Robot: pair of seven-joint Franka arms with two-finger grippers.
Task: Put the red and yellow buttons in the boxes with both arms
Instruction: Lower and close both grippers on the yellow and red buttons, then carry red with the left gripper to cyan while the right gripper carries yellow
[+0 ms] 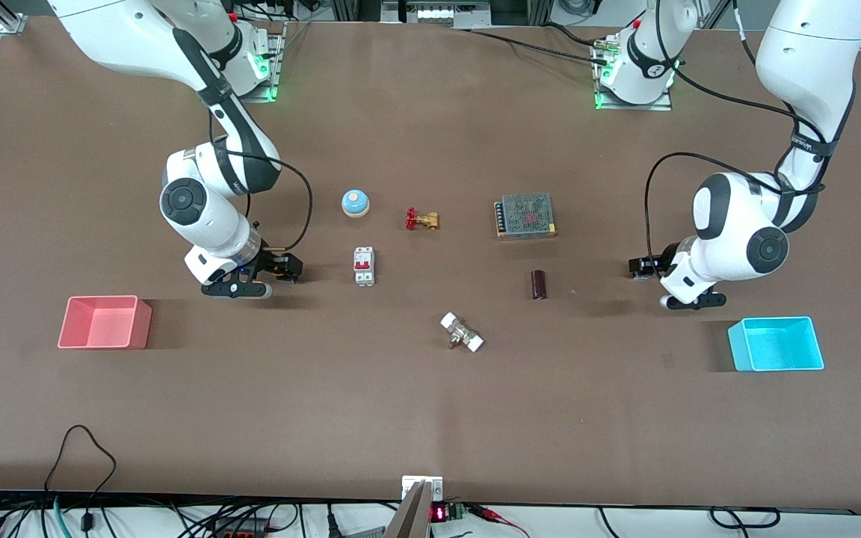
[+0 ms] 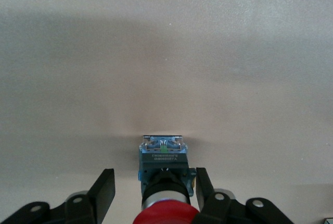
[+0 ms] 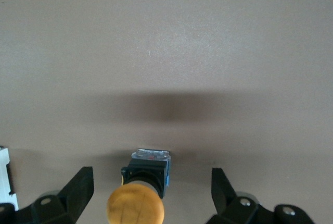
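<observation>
While the left gripper [image 2: 154,193] straddled the red button [image 2: 163,179] with fingers apart, the right gripper [image 3: 151,193] spread wide around the yellow button [image 3: 141,190]. Both boxes sat near opposite worktop ends.

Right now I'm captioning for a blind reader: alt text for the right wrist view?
A yellow button sits on the brown table between the open fingers of the right end effector, untouched.
</observation>
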